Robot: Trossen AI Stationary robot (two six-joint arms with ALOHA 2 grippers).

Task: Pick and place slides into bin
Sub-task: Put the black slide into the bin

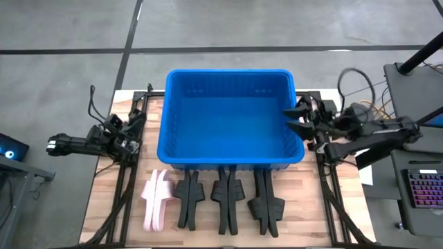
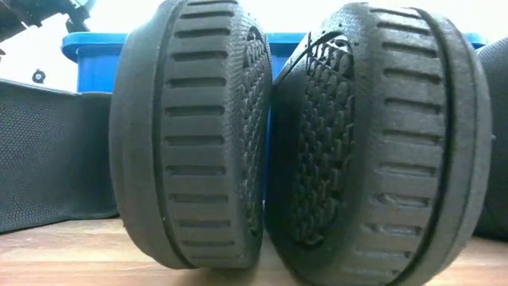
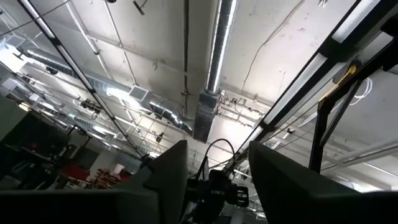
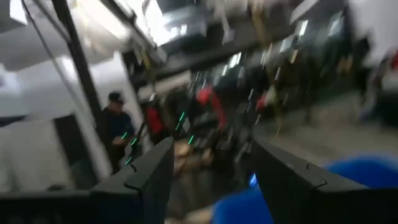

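High view shows four pairs of slides lined up on the wooden table [image 1: 104, 221] at its near edge: one pale pink pair [image 1: 156, 199] and three black pairs [image 1: 188, 197], [image 1: 227, 197], [image 1: 266, 200]. Just beyond them sits one blue bin [image 1: 228, 114], holding nothing. Left gripper [image 1: 133, 135] waits beside its left wall, fingers apart. Right gripper [image 1: 294, 119] hangs over the right rim, fingers spread, holding nothing.
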